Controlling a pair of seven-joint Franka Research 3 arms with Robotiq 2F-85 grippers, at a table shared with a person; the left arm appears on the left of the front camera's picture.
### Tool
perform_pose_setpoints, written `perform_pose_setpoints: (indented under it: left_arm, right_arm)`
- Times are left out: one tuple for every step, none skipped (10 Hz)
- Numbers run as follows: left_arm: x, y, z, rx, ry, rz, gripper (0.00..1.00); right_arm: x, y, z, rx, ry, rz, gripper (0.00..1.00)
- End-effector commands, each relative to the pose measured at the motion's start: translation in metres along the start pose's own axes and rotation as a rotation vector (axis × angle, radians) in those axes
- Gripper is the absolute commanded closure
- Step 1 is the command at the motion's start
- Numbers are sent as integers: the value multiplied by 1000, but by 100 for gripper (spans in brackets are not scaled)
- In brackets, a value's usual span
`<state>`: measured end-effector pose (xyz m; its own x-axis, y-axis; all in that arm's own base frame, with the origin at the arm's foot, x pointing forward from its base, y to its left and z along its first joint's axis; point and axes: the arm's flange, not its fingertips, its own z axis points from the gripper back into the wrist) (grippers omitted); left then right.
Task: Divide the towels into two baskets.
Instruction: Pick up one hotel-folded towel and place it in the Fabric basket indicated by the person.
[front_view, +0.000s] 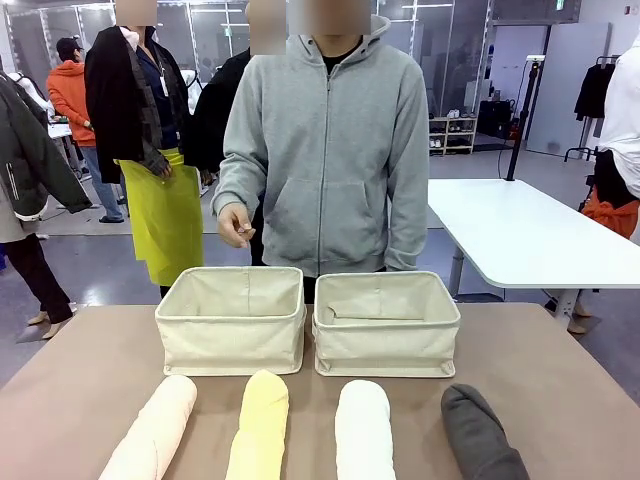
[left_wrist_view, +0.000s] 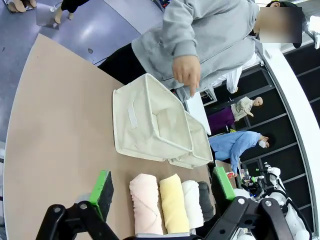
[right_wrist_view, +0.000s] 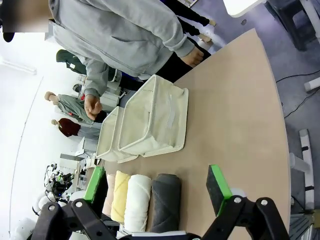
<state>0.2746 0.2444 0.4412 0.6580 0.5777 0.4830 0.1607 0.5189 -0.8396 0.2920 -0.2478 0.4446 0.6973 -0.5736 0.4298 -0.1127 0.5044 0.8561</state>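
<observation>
Jaws of the left end effector stand wide apart and grip nothing, raised above the near edge of the bench. The right end effector hangs the same way, its green pads spread and clear of everything.

Along that near edge four rolls lie side by side on the bench, each pointing toward the far edge. The pink towel is closest to the near left corner. Next come the yellow towel and the white towel, and the dark grey towel lies toward the near right corner. Narrow strips of bench show between them.

Past the rolls, near the far edge, the left basket and the right basket sit upright, just beside each other, open tops up.

Behind the baskets a person in a grey hoodie stands at the far edge, one hand raised at waist height behind the left basket.
</observation>
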Motion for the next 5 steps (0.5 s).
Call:
perform_pose_setpoints:
  left_arm:
    - [0, 0, 0, 0, 0, 0, 0]
    - [4, -9, 5, 2, 14, -35, 0]
    - [6, -16, 4, -3, 44, -64, 0]
    - [4, -20, 0, -4, 89, -80, 0]
    - [2, -28, -6, -6, 138, -106, 0]
  right_arm:
    - [2, 2, 1, 8, -7, 3, 0]
    - [2, 2, 1, 8, -7, 3, 0]
    - [2, 2, 1, 8, -7, 3, 0]
    - [2, 2, 1, 8, -7, 3, 0]
    - [2, 2, 1, 8, -7, 3, 0]
